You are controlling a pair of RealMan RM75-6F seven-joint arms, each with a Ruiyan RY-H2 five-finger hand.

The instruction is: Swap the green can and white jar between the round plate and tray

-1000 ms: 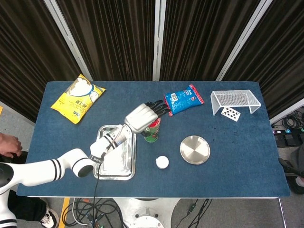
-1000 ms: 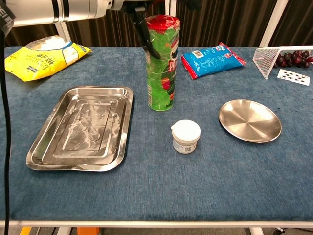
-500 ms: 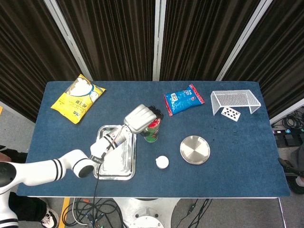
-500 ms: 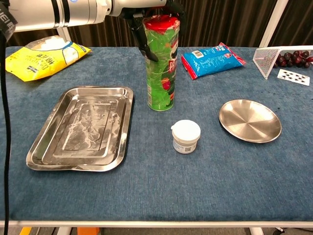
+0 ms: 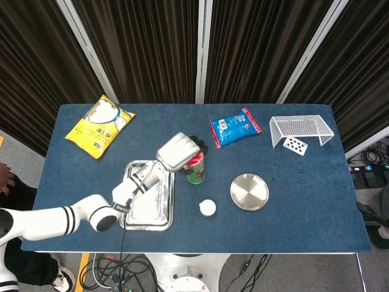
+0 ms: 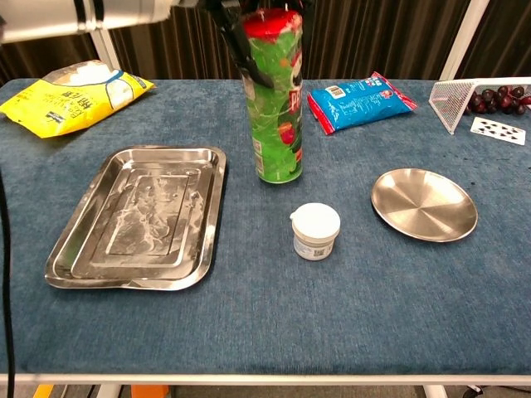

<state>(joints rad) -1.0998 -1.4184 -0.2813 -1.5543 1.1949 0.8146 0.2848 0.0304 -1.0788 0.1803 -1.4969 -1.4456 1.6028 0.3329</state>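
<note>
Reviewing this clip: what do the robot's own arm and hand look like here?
Only the left arm shows: smooth, glossy white rounded segments with black bands and a dark grey joint cap near the elbow. A thin dark cable runs along the slimmer forearm. The left hand has a pale grey-white shell on its back and black fingers. The right arm is not in view.

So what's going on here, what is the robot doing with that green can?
The left hand grips the green can near its red top. The can is held tilted just above the blue table, between the tray and the round plate, both of which hold nothing. The white jar stands on the cloth in front of the can, untouched. The right hand is not in view.
</note>
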